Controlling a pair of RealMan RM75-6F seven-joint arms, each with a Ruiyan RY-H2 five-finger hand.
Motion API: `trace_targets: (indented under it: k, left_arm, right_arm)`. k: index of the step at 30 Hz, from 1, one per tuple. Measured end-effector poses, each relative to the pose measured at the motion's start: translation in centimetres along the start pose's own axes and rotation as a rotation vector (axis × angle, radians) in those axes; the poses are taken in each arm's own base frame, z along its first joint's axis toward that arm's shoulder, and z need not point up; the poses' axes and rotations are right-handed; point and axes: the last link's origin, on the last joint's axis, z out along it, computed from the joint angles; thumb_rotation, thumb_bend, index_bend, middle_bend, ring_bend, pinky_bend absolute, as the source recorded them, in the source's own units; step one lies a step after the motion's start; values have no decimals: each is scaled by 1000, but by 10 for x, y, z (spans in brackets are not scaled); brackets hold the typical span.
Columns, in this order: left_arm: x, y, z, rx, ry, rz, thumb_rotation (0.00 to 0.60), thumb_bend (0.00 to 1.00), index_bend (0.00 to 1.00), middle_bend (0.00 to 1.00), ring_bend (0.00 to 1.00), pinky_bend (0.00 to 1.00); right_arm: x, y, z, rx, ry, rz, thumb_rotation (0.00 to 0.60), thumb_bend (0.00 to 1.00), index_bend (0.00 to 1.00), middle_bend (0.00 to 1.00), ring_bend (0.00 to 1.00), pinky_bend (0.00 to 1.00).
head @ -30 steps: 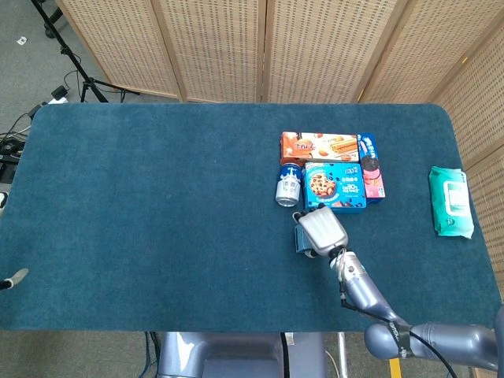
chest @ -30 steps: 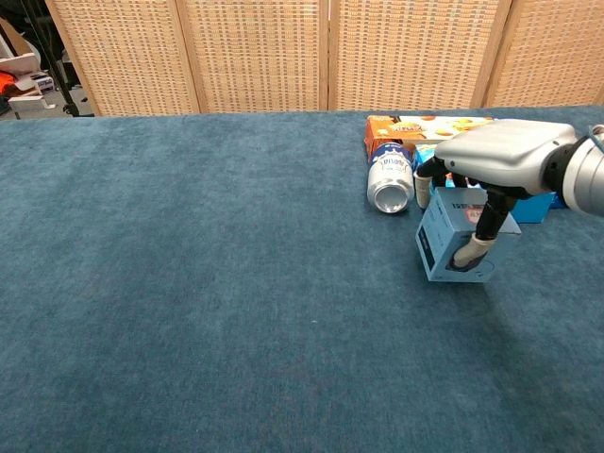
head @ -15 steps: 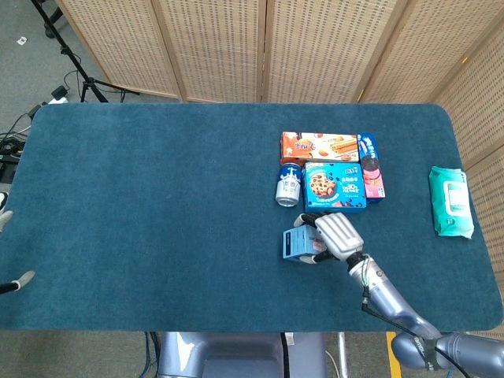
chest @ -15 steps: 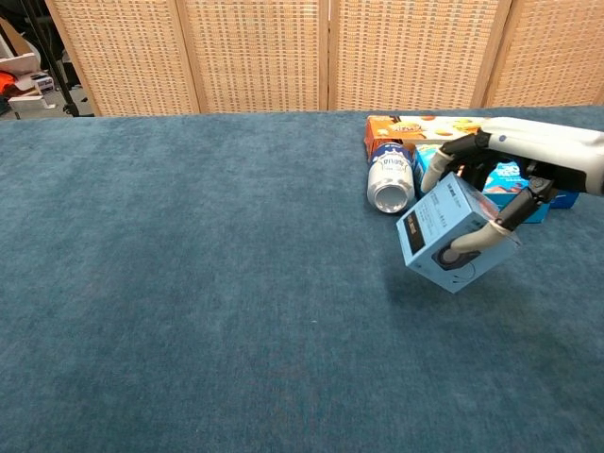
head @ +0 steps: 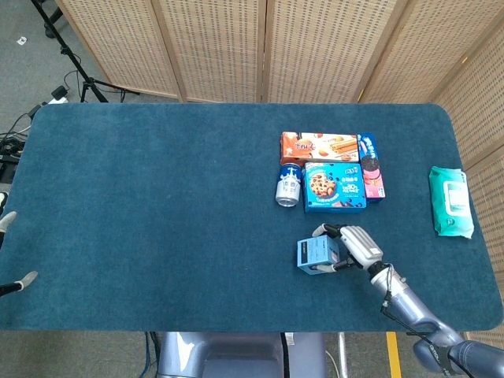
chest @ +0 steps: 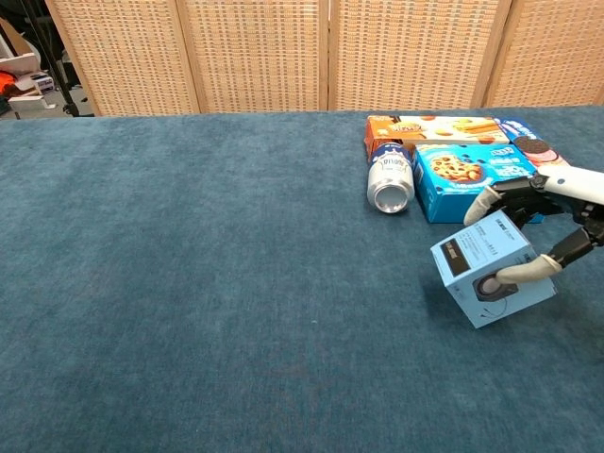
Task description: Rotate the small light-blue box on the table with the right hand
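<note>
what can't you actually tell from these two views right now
- Left hand: head view, cut off by the left edge; open or shut unclear. Not in the chest view.
- Light-blue box: whether it touches the table is unclear in the chest view; its far side is covered by the right hand.
- Box print: too small in both views.
- Green pack: label too small in the head view.

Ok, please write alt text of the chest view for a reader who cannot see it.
The robot's right hand holds a small light-blue box, tilted, over a blue table. Behind it lie a can on its side and snack boxes.
</note>
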Motion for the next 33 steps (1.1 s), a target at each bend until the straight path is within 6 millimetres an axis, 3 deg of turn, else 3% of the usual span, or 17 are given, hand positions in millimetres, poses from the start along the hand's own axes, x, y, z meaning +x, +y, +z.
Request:
trace_targets:
  k: [2,4,15,21,23,29,33]
  left_arm:
    - [1,0,0,3,5,-1,600,0,0,0,0,0]
    - [1,0,0,4,7,-2,600,0,0,0,0,0]
    - [2,0,-2,-5,11,-8,600,0,0,0,0,0]
    - [3,0,-3,-7,14,-13,600,0,0,0,0,0]
    - [3,0,-3,-9,13,-13,600,0,0,0,0,0]
    - [4,0,-4,-12,15,-13,600,0,0,0,0,0]
    - [4,-1,-3,-7,15,-14,600,0,0,0,0,0]
  right_arm:
    - [0,1,-2,4,-10,12,600,365,139,78,47,258]
    - [2,3,-5,15,-20,25,600,362,72,6,0,189]
    - [25,23,-42,40,-18,-110,600,299,3,0,0,69]
    - [39,20,-49,50,9,-208,600,76,0,0,0,38]
    - [43,17,-50,57,19,-252,600,6,0,0,0,38]
    - [54,0,-41,83,22,-469,600,0,0,0,0,38]
    - [56,-19,-24,80,-24,-607,600,1,0,0,0,38]
